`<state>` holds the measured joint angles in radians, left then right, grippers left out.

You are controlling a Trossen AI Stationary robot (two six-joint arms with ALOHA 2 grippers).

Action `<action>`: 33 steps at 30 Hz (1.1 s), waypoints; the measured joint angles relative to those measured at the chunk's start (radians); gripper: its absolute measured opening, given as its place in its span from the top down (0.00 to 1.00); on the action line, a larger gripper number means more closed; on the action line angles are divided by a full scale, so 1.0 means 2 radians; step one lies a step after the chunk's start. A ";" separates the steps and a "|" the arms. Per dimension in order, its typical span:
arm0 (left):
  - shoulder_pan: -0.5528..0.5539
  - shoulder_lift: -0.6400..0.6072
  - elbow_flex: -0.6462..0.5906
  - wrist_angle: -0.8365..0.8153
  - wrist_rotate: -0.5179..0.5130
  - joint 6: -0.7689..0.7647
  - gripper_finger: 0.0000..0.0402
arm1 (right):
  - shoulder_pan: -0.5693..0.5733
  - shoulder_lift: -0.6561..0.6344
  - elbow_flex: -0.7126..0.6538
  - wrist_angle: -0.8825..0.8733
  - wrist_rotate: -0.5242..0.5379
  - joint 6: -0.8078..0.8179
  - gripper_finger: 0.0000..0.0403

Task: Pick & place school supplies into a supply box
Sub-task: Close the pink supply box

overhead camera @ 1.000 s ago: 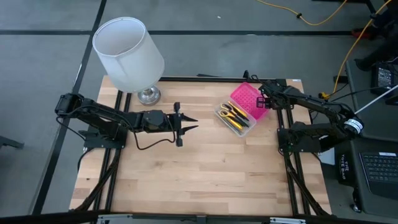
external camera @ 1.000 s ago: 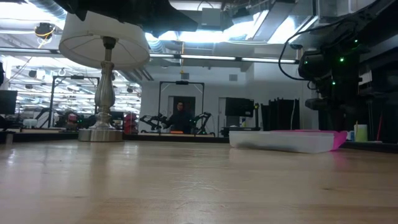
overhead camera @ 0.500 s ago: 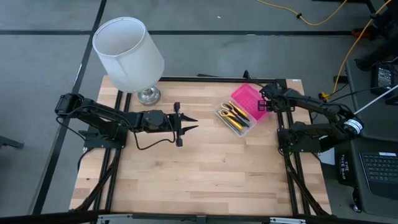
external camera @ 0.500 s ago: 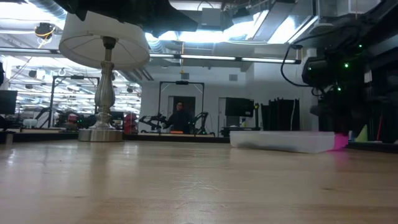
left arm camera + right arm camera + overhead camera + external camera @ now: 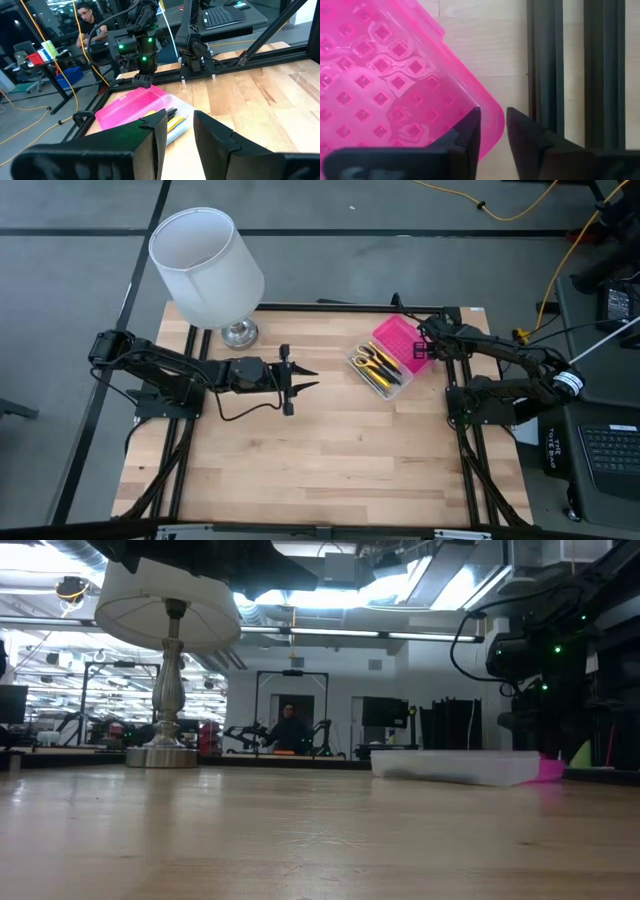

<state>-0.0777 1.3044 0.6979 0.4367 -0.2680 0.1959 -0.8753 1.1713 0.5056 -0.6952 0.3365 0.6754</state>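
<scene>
The supply box lies open at the table's far right. Its clear base [image 5: 378, 370] holds pens, pencils and yellow-handled scissors [image 5: 372, 360], and its pink lid [image 5: 396, 340] lies flat beside it, inner side up. My right gripper [image 5: 492, 120] points steeply down at the lid's right corner. One finger is over the lid's inside, the other just outside its rim [image 5: 496, 116], with a narrow gap between them. My left gripper [image 5: 308, 378] hovers open above the middle of the table, pointing toward the box [image 5: 150, 107]. My right gripper's fingers straddle the raised rim at the pink lid's corner [image 5: 496, 116], coming from above. I cannot tell whether either finger touches the rim. The lid lies flat on the table.
A white-shaded lamp [image 5: 205, 265] on a metal foot [image 5: 238, 333] stands at the table's far left. Black frame rails [image 5: 545, 75] run close past the lid's corner along the table's right edge. Bare wood lies between the box and the near edge.
My right gripper has edged a little down and toward the table's near edge, at the pink lid's corner. The box has shifted slightly to the right and its lid has come down flatter; my left arm has kept its place.
</scene>
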 joint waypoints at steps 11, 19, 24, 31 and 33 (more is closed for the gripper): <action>0.000 0.000 0.000 0.000 0.000 0.000 0.78 | 0.000 0.000 0.000 0.009 0.000 -0.015 0.97; 0.000 0.000 0.000 0.000 0.000 0.000 0.78 | 0.017 -0.018 0.001 0.051 0.002 -0.069 0.98; 0.000 0.000 0.000 0.000 0.000 0.000 0.78 | 0.036 -0.035 0.001 0.064 0.007 -0.112 0.99; 0.000 0.000 0.000 0.000 0.000 0.000 0.78 | 0.078 -0.070 0.001 0.081 0.047 -0.181 1.00; 0.000 0.000 0.000 0.000 0.000 0.000 0.78 | 0.093 -0.081 0.001 0.086 0.069 -0.196 1.00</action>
<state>-0.0777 1.3045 0.6979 0.4366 -0.2684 0.1959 -0.6886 1.0085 0.5072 -0.5223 0.4741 0.2826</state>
